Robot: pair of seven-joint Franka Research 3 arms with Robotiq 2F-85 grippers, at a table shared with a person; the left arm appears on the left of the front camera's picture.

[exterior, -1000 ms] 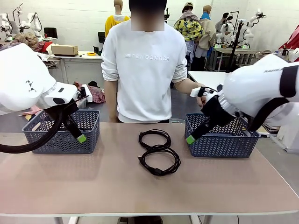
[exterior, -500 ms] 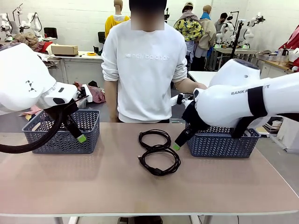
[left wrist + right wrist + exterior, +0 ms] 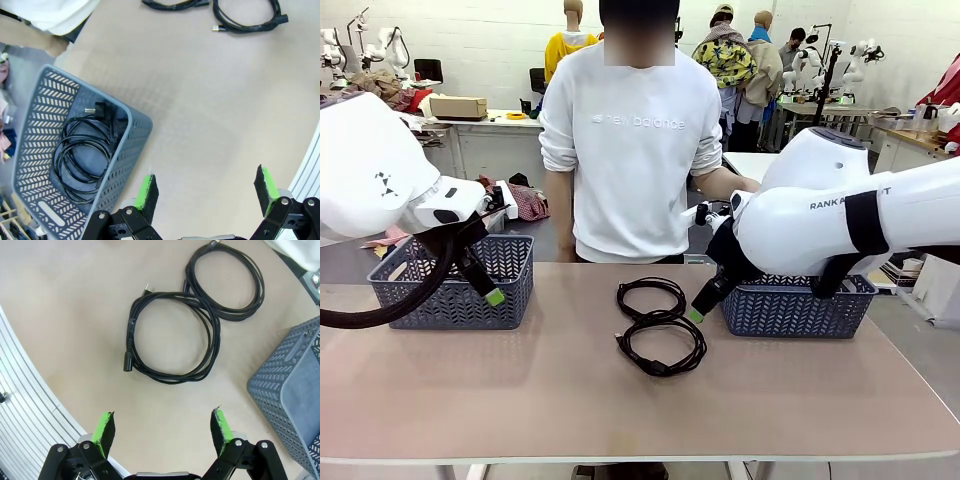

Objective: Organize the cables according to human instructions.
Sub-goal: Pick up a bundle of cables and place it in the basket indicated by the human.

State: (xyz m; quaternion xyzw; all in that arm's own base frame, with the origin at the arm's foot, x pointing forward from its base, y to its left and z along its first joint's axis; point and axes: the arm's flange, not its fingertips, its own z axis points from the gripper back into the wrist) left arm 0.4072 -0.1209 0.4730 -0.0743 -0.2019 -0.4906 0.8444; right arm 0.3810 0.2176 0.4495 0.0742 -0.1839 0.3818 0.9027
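Note:
Two black cable bundles lie mid-table, touching: the far cable (image 3: 651,282) (image 3: 260,286) and the near cable (image 3: 660,368) (image 3: 131,330). A third cable (image 3: 98,108) is coiled inside the left grey basket (image 3: 450,290) (image 3: 131,125). My right gripper (image 3: 695,314) (image 3: 162,429) hangs open just right of the two table cables, well above them, with nothing between its green pads (image 3: 104,427). My left gripper (image 3: 492,296) (image 3: 206,189) is open and empty, hovering by the left basket's front right corner.
The right grey basket (image 3: 795,308) (image 3: 295,385) stands behind my right arm; I cannot see what it holds. A person in a white sweatshirt (image 3: 630,150) stands at the far edge. Bare tabletop (image 3: 520,400) stretches along the near side.
My right arm has swung left from in front of the right basket to beside the two table cables, mostly in the first half second. The left arm and cables stayed still.

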